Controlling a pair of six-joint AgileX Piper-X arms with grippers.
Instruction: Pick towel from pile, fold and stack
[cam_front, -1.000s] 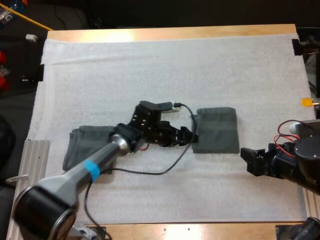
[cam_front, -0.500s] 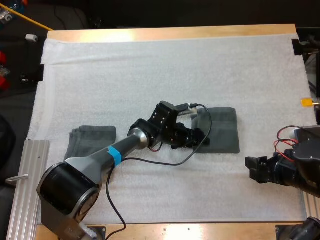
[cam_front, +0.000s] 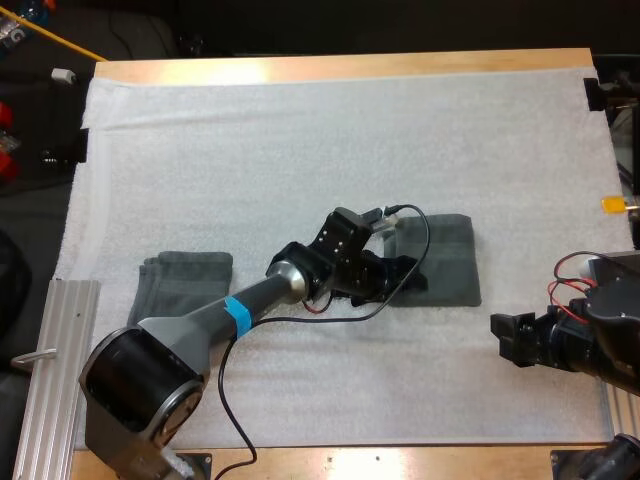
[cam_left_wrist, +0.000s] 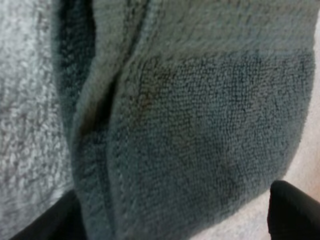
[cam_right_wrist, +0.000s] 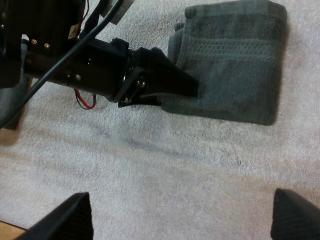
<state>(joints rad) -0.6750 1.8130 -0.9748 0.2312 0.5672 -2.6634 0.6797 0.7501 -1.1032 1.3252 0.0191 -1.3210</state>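
Black fingers spread wide, my left claw (cam_front: 408, 277) is hovering low over the 9 o'clock edge of the folded towel (cam_front: 445, 250). Its fingertips (cam_left_wrist: 295, 212) are standing apart, with the hemmed fold lying between and beneath them, unpinched. A second ago this claw was sitting over bare mat between the two towels. It has been travelling toward 3 o'clock and is now reaching onto the cloth, and the towel is sitting in about the same place as before. I am reading that as coming down to grip the fold, so folding looks done and stacking is starting. Well apart at 9 o'clock from the claw, the other grey-green towel (cam_front: 185, 285) is lying on the white mat (cam_front: 330, 140). At 4 o'clock from the folded towel, my right claw (cam_front: 503, 340) is idling, fingers apart and empty, over the tabletop (cam_front: 340, 66).
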